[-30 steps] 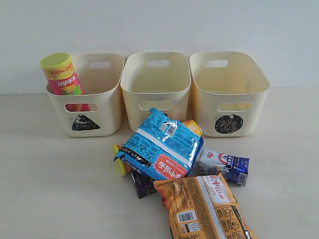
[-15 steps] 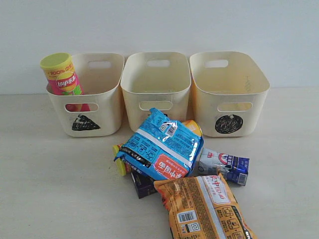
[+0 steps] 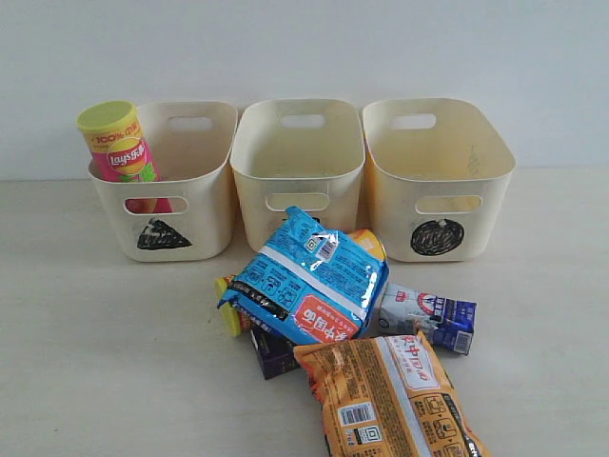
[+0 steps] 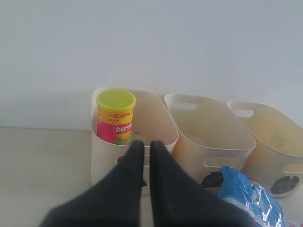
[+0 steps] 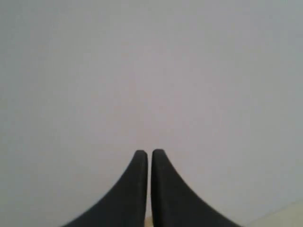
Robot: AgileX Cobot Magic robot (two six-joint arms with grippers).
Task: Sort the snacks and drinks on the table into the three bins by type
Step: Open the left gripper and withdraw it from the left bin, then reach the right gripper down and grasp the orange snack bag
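Three cream bins in a row at the back of the table (image 3: 95, 362), and the snack heap sits in front of them. Taking the blue packet (image 3: 304, 281) on top of the heap as the clock centre: the triangle bin (image 3: 205, 190) is out at ten o'clock, the middle bin (image 3: 297, 174) at twelve, the circle bin (image 3: 390, 209) at two. The middle bin's mark is mostly hidden behind the blue packet, so I can't tell its shape.

One pink and yellow Lay's tube (image 3: 116, 143) is in the triangle bin, leaning against its outer corner, yellow lid poking above the rim. The other two bins look bare inside.

In the heap, the orange packet (image 3: 385, 395) lies at five o'clock, its corner touching the blue one. The white-and-blue carton (image 3: 428, 314) lies flat at four o'clock, just beside both packets. The small purple box (image 3: 271, 352) peeks out at seven o'clock, and the yellow lid of a second tube (image 3: 228, 319) shows at eight, the rest buried under the blue packet.

Left gripper (image 4: 143, 144): black fingers pressed together, nothing between them, pointed at the triangle bin. Right gripper (image 5: 149, 153): fingers likewise closed up on nothing, facing blank wall
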